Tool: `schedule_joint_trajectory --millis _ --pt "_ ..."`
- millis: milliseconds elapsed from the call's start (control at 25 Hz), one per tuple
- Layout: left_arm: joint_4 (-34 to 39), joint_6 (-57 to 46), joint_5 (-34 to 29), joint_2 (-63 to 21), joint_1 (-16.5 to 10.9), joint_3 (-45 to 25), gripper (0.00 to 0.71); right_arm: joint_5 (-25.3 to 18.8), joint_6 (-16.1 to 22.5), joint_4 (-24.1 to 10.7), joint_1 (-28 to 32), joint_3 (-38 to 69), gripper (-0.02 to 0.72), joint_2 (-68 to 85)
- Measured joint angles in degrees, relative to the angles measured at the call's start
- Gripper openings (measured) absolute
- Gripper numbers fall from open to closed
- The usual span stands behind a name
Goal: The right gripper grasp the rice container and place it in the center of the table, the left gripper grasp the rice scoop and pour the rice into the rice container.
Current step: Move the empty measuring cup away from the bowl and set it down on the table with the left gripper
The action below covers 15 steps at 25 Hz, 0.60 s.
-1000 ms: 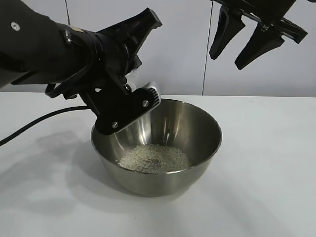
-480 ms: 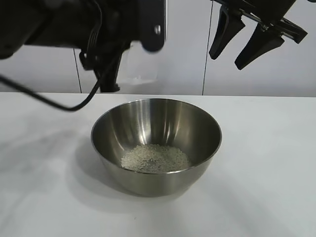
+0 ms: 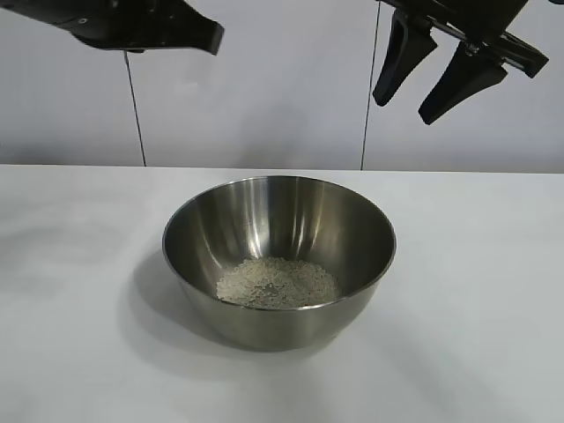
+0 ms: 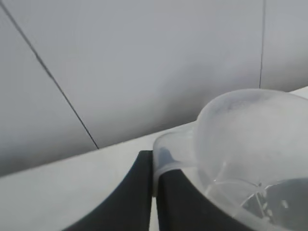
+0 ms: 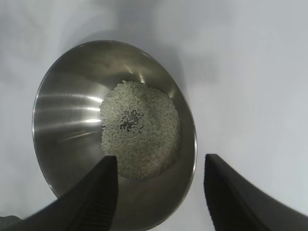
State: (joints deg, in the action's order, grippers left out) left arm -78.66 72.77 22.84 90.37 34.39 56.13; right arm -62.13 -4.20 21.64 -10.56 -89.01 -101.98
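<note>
The steel rice container (image 3: 278, 257) stands on the white table (image 3: 476, 291) with a heap of rice (image 3: 277, 282) in its bottom; it also shows in the right wrist view (image 5: 72, 125) with the rice (image 5: 139, 130). My right gripper (image 3: 425, 88) hangs open and empty high above the bowl's right side. My left gripper (image 4: 155, 166) is shut on the tab handle of the translucent rice scoop (image 4: 250, 139); only a part of that arm (image 3: 132, 26) shows at the exterior view's top left, and the scoop is hidden there.
A grey panelled wall (image 3: 264, 97) stands behind the table. Bare white tabletop lies on all sides of the bowl.
My left arm has lifted up and away to the left from over the bowl, carrying the scoop out of the exterior view. The right gripper and the bowl have not moved.
</note>
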Motion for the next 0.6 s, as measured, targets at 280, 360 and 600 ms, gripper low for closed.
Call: schedule_joint_trajectory --millis 280,360,600 --pt "10.66 -16.95 -26.03 0.00 -17.80 0.00 0.008 0.00 -0.77 -0.05 0.00 0.00 0.370 0.00" --pt "13.14 -16.36 -33.23 0.00 -21.52 0.00 0.008 0.00 -1.05 -0.05 0.00 0.00 0.370 0.00" --pt "14.55 2.95 -47.49 0.00 -28.56 -0.42 0.008 0.00 -1.37 -0.05 0.00 0.00 0.370 0.00"
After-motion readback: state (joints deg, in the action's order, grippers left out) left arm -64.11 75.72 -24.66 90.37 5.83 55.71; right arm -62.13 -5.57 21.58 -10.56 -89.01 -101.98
